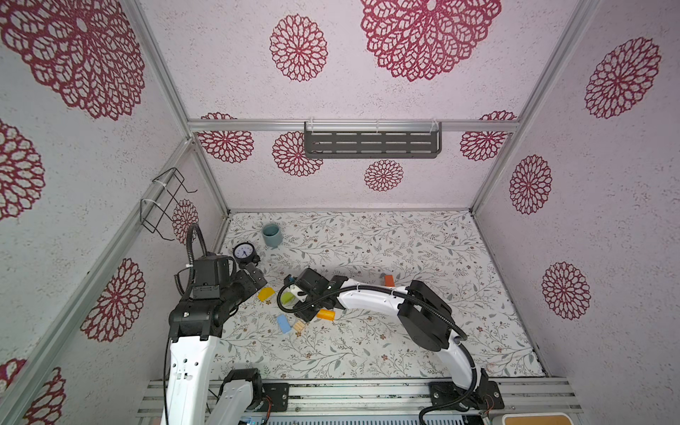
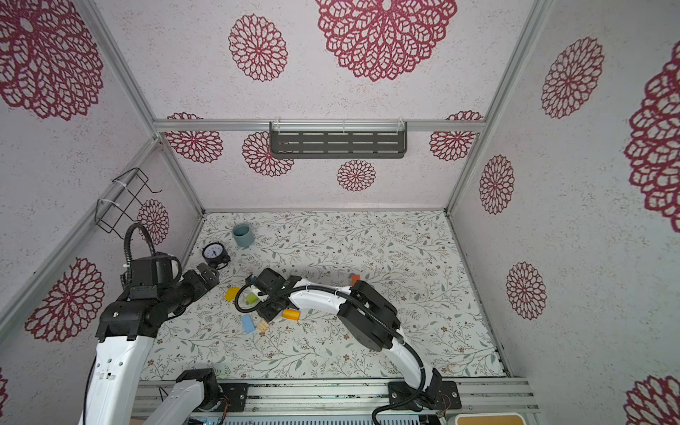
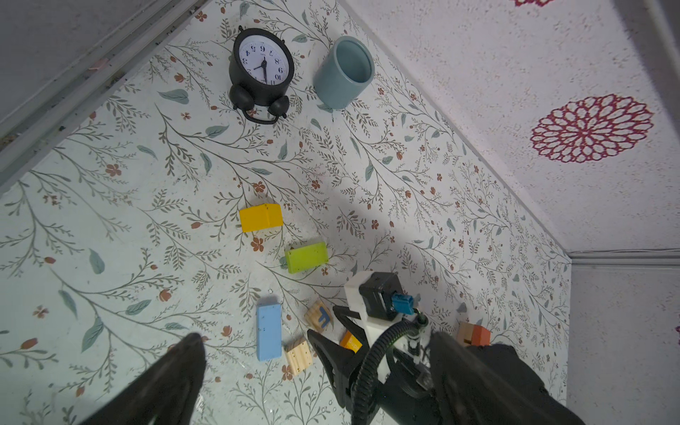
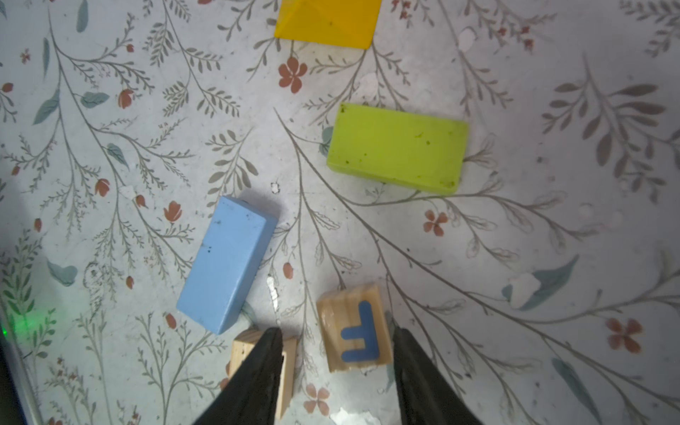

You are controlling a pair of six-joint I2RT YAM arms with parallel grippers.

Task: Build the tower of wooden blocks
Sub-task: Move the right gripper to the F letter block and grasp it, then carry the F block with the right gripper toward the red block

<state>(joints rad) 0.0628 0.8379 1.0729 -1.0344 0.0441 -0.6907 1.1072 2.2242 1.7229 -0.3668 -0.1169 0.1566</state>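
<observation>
one letter cube [image 4: 355, 329], lying between parted jaws of right hand [image 4: 336, 331]

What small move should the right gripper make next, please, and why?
Probably lower the right gripper around the F letter cube. Its jaws stand open on either side of the cube, with a visible gap, so nothing is gripped yet.

Black alarm clock [image 3: 262, 68] beside grey-blue cup [image 3: 344, 77], floral tabletop [image 3: 110, 220]

Black left gripper [image 1: 257, 275] hovers, jaws spread wide; white right arm [image 1: 368, 298] bends across the middle, its black right gripper [image 4: 336, 333] lowered, jaws half apart.
</observation>
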